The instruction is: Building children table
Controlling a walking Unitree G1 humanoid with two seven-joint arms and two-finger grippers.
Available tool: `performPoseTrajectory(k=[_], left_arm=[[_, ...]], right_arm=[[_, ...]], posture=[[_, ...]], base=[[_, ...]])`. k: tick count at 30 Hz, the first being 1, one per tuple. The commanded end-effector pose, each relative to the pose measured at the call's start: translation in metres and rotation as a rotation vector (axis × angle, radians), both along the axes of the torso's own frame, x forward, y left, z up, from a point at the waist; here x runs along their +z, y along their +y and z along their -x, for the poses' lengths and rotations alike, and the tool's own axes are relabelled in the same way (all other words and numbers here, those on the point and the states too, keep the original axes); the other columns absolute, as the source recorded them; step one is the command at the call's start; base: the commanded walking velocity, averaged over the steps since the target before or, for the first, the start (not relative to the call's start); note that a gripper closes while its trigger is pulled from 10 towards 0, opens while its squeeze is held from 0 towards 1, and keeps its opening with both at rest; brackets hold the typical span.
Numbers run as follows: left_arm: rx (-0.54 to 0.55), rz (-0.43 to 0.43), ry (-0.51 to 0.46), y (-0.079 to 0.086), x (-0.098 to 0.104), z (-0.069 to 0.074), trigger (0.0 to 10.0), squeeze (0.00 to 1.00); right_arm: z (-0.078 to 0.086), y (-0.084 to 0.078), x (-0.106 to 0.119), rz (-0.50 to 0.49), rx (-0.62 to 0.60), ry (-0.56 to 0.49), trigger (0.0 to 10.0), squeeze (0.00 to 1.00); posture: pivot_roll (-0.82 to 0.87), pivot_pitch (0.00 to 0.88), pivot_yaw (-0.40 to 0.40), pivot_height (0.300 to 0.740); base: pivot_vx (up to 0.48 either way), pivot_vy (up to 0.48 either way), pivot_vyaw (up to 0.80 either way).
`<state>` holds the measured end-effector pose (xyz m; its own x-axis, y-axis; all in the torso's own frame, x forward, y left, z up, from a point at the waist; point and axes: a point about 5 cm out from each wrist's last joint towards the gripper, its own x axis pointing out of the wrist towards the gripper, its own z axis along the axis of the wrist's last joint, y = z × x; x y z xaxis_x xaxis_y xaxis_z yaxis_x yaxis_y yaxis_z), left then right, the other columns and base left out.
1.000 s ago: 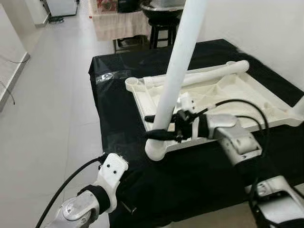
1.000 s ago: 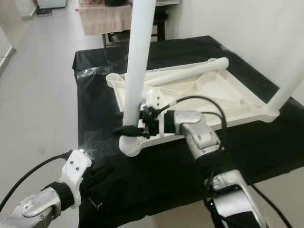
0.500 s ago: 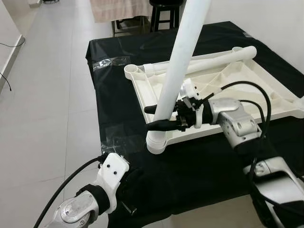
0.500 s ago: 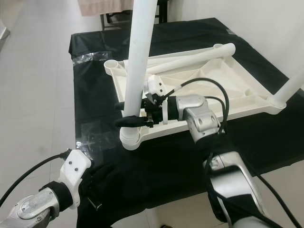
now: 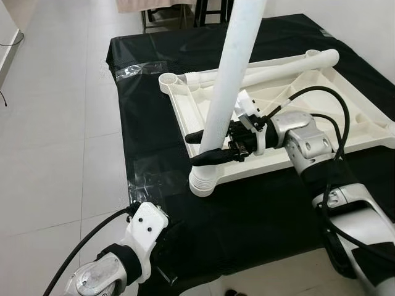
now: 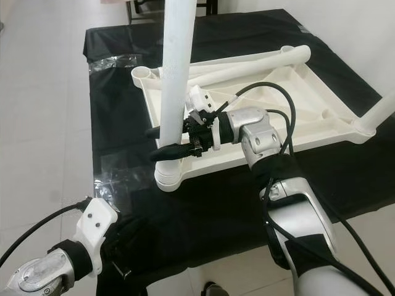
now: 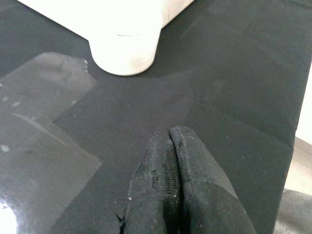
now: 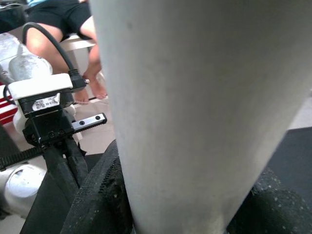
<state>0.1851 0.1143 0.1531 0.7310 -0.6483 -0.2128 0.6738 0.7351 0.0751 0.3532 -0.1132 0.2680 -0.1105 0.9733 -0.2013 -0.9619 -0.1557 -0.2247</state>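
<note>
- tabletop (image 5: 321, 105) lies upside down on the black cloth (image 5: 148, 92), 2 spare legs resting across it.
- i judge the leg (image 5: 231, 80) is being seated upright in the near corner socket; next, press straight down.
- right gripper (image 5: 196, 148) clamps that leg low.
- left gripper (image 7: 173, 195) is pinched closed, holding nothing, above the cloth.

Bright even daylight, sharp head views; glare on floor (image 5: 55, 123); wrist close-ups soft.

A home room: pale tiled floor (image 5: 55, 123), black-draped table (image 5: 148, 80), plain white wall (image 5: 364, 24).
</note>
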Motion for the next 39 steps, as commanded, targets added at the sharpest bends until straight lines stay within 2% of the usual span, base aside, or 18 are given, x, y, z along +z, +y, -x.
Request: performPoseTrajectory(k=[1, 8, 10, 15, 24, 31, 33, 34, 39], left_arm=[[0.000, -0.021, 0.018, 0.001, -0.002, 0.004, 10.0, 0.00], [0.003, -0.022, 0.022, 0.002, -0.002, 0.005, 10.0, 0.00], [0.004, -0.023, 0.025, 0.002, -0.003, 0.005, 10.0, 0.00], [0.005, -0.025, 0.028, 0.001, -0.003, 0.005, 10.0, 0.00], [0.005, -0.026, 0.029, 0.000, -0.004, 0.005, 10.0, 0.00], [0.006, -0.025, 0.031, 0.000, -0.005, 0.005, 10.0, 0.00], [0.006, -0.025, 0.031, 0.000, -0.005, 0.005, 10.0, 0.00], [0.005, -0.025, 0.031, -0.001, -0.005, 0.005, 10.0, 0.00], [0.005, -0.025, 0.031, -0.001, -0.006, 0.004, 10.0, 0.00]], right_arm=[[0.002, 0.002, -0.007, 0.041, 0.034, 0.017, 10.0, 0.00], [0.003, 0.003, -0.006, 0.070, 0.052, -0.006, 10.0, 0.00], [0.003, 0.004, -0.008, 0.136, 0.058, -0.049, 10.0, 0.00], [0.004, 0.004, -0.013, 0.218, 0.067, -0.102, 10.0, 0.00], [0.003, 0.003, -0.012, 0.234, 0.067, -0.126, 10.0, 0.00], [0.006, 0.005, -0.011, 0.232, 0.083, -0.135, 10.0, 0.00], [0.005, 0.007, -0.009, 0.188, 0.072, -0.126, 10.0, 0.00], [0.001, 0.009, -0.006, 0.139, 0.030, -0.112, 10.0, 0.00], [-0.004, 0.011, -0.006, 0.081, -0.040, -0.088, 10.0, 0.00]], posture=[[0.13, 0.273, -0.033, 0.740], [0.13, 0.277, -0.033, 0.740], [0.13, 0.275, -0.032, 0.740], [0.13, 0.270, -0.031, 0.740], [0.13, 0.260, -0.033, 0.740], [0.12, 0.258, -0.035, 0.740], [0.12, 0.251, -0.036, 0.740], [0.12, 0.249, -0.037, 0.740], [0.12, 0.249, -0.038, 0.740]], base=[[0.000, 0.000, 0.00], [0.000, 0.000, 0.00], [0.000, 0.000, 0.00], [0.000, 0.000, 0.00], [0.000, 0.000, 0.00], [0.000, 0.000, 0.00], [0.000, 0.000, 0.00], [0.000, 0.000, 0.00], [0.000, 0.000, 0.00]])
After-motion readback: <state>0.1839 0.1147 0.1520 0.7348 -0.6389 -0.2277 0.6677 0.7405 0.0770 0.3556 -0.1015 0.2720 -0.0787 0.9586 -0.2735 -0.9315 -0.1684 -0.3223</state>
